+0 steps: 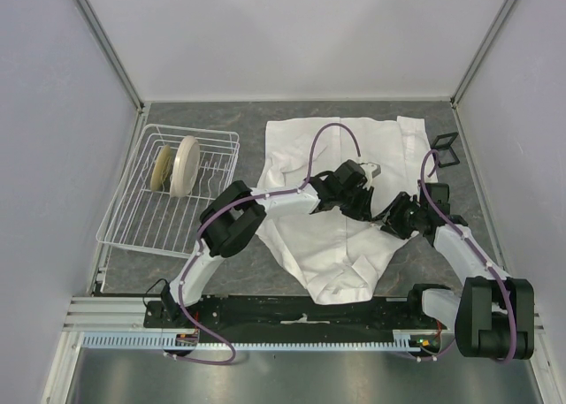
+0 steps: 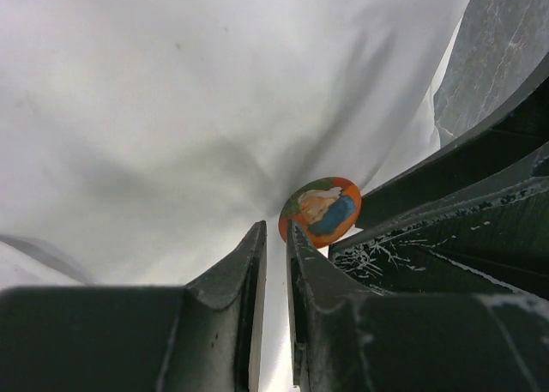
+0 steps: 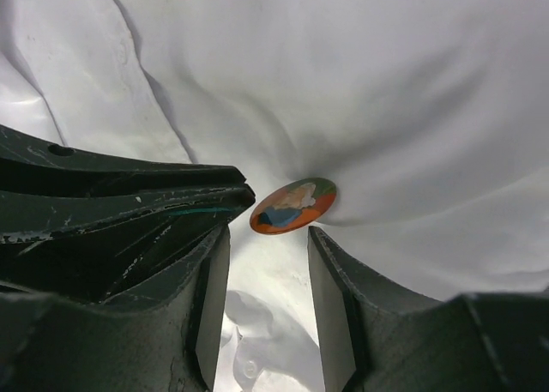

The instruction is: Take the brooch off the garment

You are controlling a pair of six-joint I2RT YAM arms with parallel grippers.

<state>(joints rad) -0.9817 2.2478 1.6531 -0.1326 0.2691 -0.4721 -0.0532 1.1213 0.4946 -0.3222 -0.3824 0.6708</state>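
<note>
Top view: fixed high above the near edge, looking down over the whole table [image 1: 133, 267], with the shirt [image 1: 354, 148] mid-frame. Wrist views: each very near the cloth, looking out between the left fingers [image 2: 232, 280] and the right fingers [image 3: 339, 298] from opposite sides. Shared by both: the brooch [image 2: 320, 210] and the creased cloth around it.

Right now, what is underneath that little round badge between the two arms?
Under the brooch lies only the white shirt, its cloth puckered into folds around it. The disc covers its own fastening, so how it is attached cannot be seen.
</note>
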